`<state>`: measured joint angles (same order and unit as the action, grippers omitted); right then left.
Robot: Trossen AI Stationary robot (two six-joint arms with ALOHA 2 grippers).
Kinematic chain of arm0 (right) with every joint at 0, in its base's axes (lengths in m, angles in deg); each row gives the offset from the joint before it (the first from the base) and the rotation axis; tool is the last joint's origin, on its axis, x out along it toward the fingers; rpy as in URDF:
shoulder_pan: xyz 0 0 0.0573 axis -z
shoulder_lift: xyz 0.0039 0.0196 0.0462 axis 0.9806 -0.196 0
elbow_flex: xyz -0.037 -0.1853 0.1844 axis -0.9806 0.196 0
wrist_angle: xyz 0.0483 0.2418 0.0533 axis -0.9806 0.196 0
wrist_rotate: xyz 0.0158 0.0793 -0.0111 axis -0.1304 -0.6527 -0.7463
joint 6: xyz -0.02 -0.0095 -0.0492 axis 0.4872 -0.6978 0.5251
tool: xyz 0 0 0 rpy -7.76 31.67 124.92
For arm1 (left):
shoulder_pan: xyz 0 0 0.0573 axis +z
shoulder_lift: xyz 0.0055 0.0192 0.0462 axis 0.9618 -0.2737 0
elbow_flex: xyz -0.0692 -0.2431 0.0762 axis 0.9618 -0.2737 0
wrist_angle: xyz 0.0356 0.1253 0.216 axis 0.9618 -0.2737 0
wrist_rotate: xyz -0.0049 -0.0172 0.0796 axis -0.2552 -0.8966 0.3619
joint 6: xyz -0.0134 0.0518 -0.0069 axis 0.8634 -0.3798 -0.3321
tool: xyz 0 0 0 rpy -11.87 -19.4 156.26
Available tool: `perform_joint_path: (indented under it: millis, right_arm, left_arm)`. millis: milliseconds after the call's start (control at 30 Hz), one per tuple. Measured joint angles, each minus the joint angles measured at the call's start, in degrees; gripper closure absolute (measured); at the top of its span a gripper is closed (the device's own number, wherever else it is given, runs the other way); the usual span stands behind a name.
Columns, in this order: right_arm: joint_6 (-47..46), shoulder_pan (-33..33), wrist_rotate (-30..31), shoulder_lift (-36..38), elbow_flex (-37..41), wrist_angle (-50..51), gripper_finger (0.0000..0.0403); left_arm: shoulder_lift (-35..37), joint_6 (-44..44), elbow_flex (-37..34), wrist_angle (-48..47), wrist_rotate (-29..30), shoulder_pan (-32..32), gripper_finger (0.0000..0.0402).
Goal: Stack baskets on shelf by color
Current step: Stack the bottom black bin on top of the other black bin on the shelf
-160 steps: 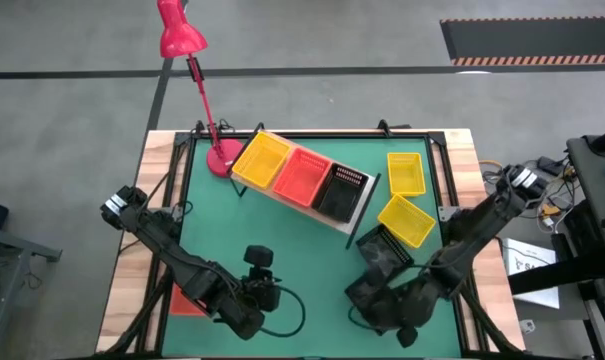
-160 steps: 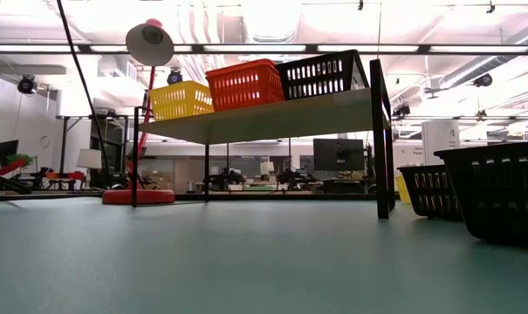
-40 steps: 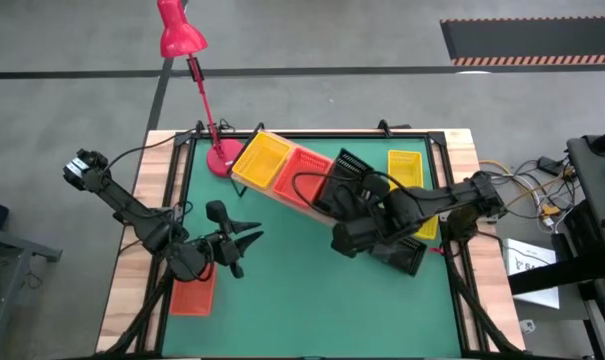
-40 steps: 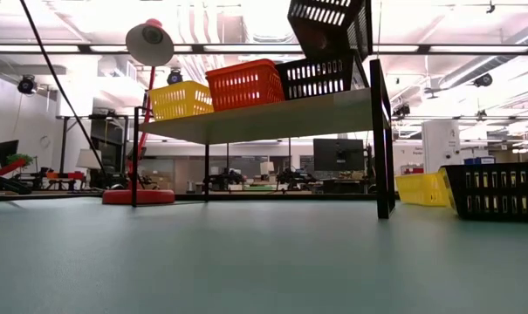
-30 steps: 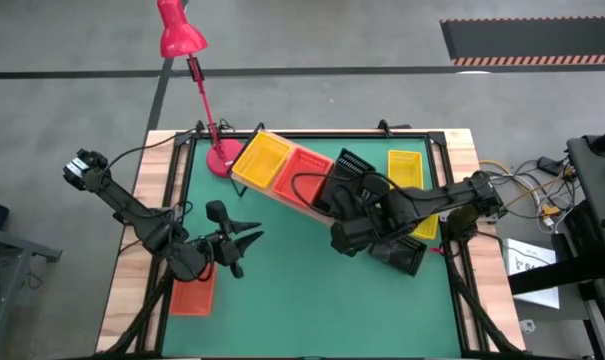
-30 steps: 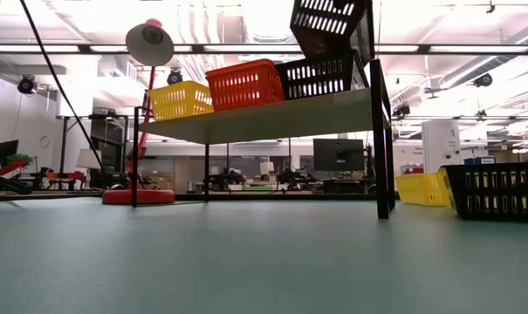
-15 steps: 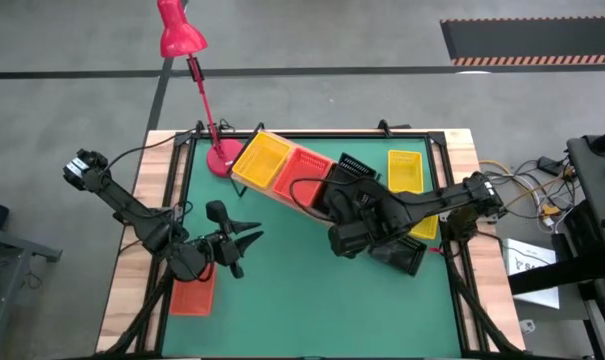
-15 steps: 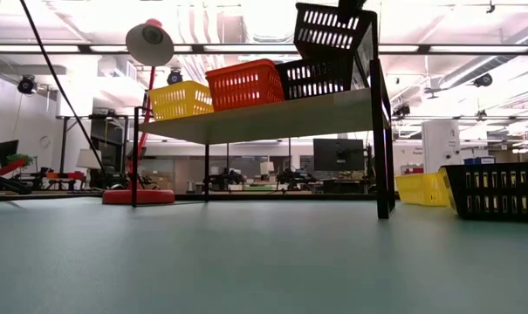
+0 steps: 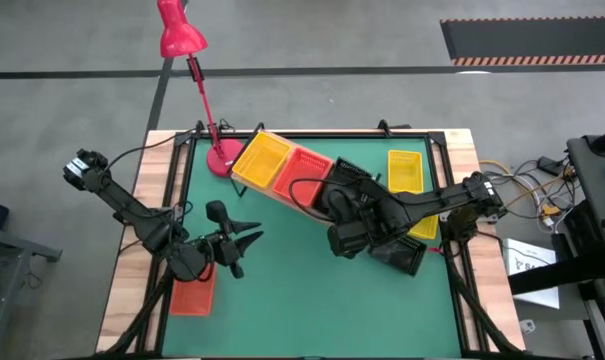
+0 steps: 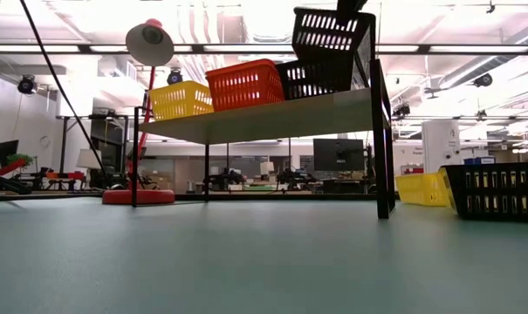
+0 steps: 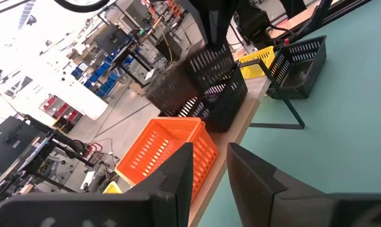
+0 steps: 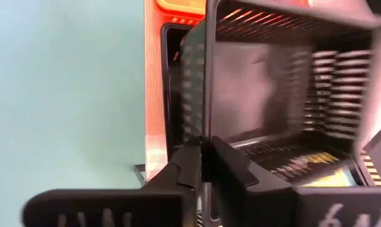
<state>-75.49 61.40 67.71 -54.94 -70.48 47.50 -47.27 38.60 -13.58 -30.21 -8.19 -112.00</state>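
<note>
Black basket (image 10: 332, 33) near level over shelf (image 10: 264, 118), lower than before; right gripper (image 12: 204, 165) seemingly pinching its wall.

Upper black basket (image 10: 332, 32) above the shelf (image 10: 264, 118) was motion-blurred in both wrist views; its top was just inside the frame edge in the low view. Right hand (image 12: 204, 165) hid its own grip point on that basket's wall. From above, right arm covered the shelf's black end. Orange basket (image 9: 193, 293) beside the shelf sat partly under the left arm.
</note>
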Motion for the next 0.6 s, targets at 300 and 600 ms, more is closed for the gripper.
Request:
perform_joint_path:
  millis: [300, 600]
  right_arm:
    - [0.1, 0.46, 0.18, 0.02, -0.12, -0.15, 0.0311]
    - [2.54, 0.46, -1.64, 0.02, -2.25, -0.17, 0.0308]
  left_arm:
    - [0.0, 0.0, 0.0, 0.0, -0.01, 0.0, 0.032]
    - [0.0, 0.0, 0.0, -0.08, -0.01, -0.04, 0.032]
